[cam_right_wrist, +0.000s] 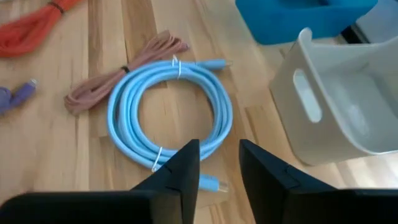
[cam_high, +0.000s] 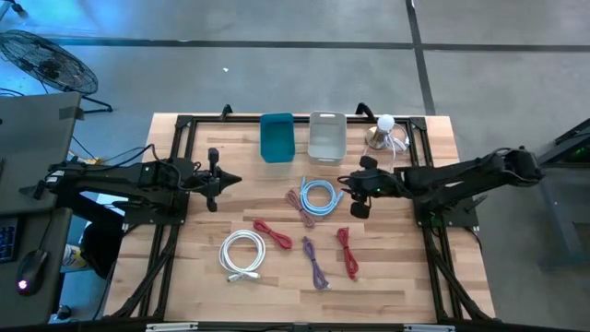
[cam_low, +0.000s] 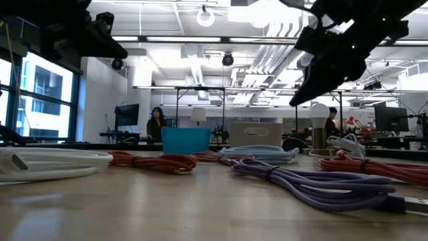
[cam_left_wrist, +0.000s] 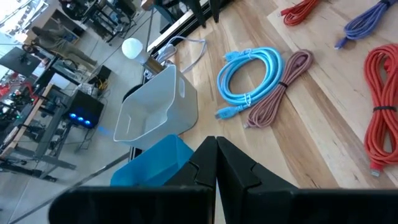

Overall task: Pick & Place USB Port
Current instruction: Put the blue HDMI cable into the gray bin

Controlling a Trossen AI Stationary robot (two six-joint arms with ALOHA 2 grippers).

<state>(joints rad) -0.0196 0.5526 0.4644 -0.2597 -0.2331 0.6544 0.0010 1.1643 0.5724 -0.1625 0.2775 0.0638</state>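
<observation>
Several coiled cables lie flat on the wooden table: a light blue coil point(cam_high: 308, 195) point(cam_right_wrist: 122, 112) point(cam_left_wrist: 273, 65), a pinkish-brown bundle point(cam_high: 300, 206) point(cam_right_wrist: 99, 87) touching its left side, a white coil point(cam_high: 241, 254), two red bundles point(cam_high: 272, 233) point(cam_high: 348, 251) and a purple one point(cam_high: 315, 261). My right gripper point(cam_high: 355, 191) point(cam_right_wrist: 219, 163) is open and hovers above the table just right of the light blue coil, touching nothing. My left gripper point(cam_high: 217, 180) point(cam_left_wrist: 216, 163) is shut and empty, raised over the table's left part.
A blue bin point(cam_high: 277, 136) and a white bin point(cam_high: 326, 136) point(cam_right_wrist: 348, 106) stand side by side at the far edge. A lamp with a white bulb and cord point(cam_high: 384, 131) sits right of them. Bare wood lies along the near edge and the left side.
</observation>
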